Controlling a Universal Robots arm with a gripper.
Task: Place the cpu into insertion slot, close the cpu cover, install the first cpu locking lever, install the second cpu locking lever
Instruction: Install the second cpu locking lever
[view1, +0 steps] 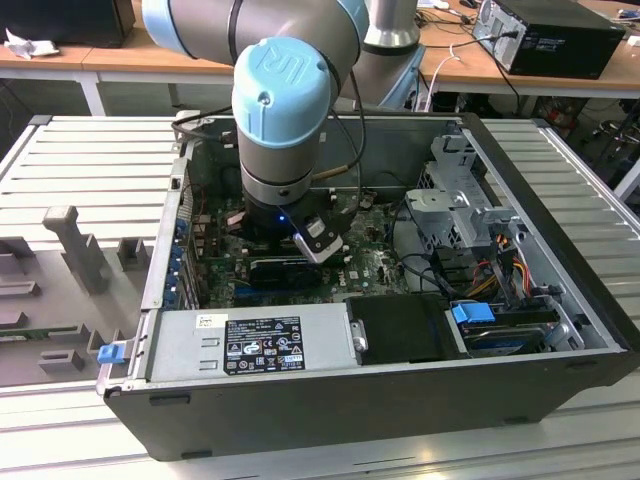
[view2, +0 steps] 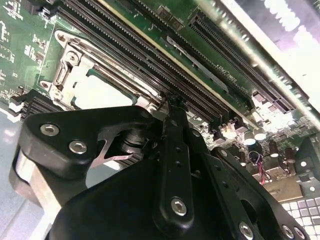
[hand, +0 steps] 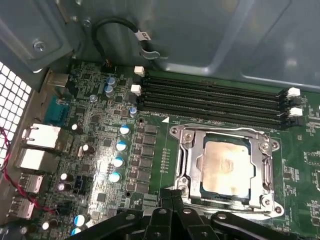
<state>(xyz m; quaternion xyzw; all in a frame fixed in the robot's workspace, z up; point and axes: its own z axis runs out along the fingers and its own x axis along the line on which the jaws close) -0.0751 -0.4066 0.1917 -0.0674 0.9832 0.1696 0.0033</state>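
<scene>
Cpu (hand: 226, 167) seated under closed cpu cover (hand: 187, 155); fingers (hand: 172, 200) pressed together, empty; green motherboard (hand: 100, 135) around.

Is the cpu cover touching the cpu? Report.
Touching. In the first wrist view the cpu cover lies closed over the cpu, its frame overlapping the chip's edges with no visible gap.

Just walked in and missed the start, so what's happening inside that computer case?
A robot arm reaches into the open computer case, its black claw hovering over the green circuit board. The silvery-grey square cpu already sits in the metal-rimmed insertion slot, with the thin silvery cpu cover framing it.
</scene>
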